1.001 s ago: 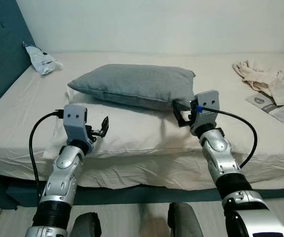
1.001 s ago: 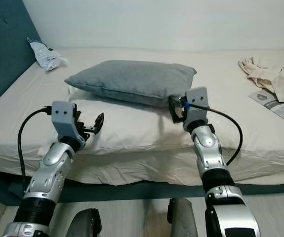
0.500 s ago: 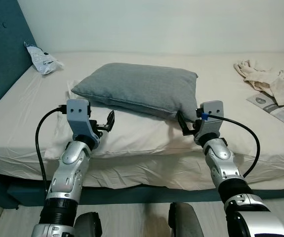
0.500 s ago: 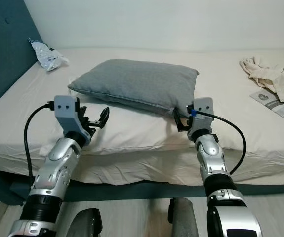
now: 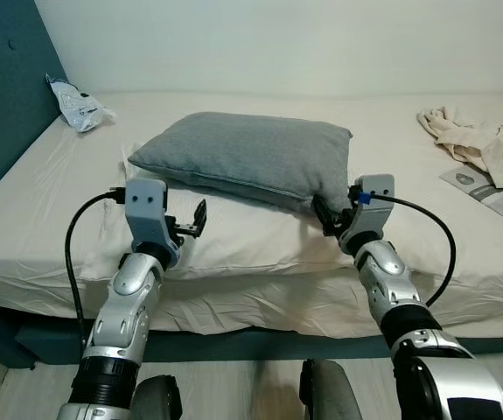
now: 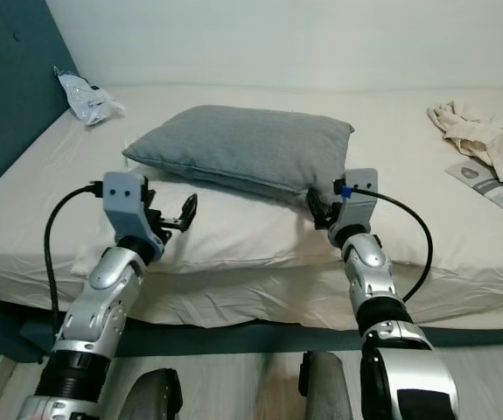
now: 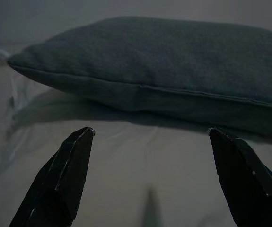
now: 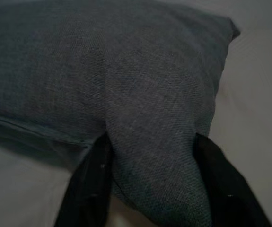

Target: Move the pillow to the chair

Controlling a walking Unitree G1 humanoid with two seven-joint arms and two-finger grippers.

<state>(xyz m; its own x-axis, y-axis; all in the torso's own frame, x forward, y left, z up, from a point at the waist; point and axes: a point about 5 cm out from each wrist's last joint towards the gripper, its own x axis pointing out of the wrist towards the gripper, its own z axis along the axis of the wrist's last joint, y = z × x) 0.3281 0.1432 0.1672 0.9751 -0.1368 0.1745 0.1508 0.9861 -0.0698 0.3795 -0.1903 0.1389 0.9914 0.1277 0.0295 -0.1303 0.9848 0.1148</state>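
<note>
Between the two black fingers (image 8: pixel 92 187) of the right gripper (image 5: pixel 332 216) sat a bunched fold of the grey pillow's (image 5: pixel 247 156) near right corner, the fingers closed on the fabric, probably to give a firm hold on something soft. The left gripper (image 5: pixel 197 219) hung just short of the pillow's near edge with its fingers (image 7: pixel 65 172) spread wide and nothing between them, seemingly lined up to take that side. The pillow rested on a white pillow (image 5: pixel 234 229) on the bed (image 5: pixel 32 175), its long axis across the bed, left to right.
</note>
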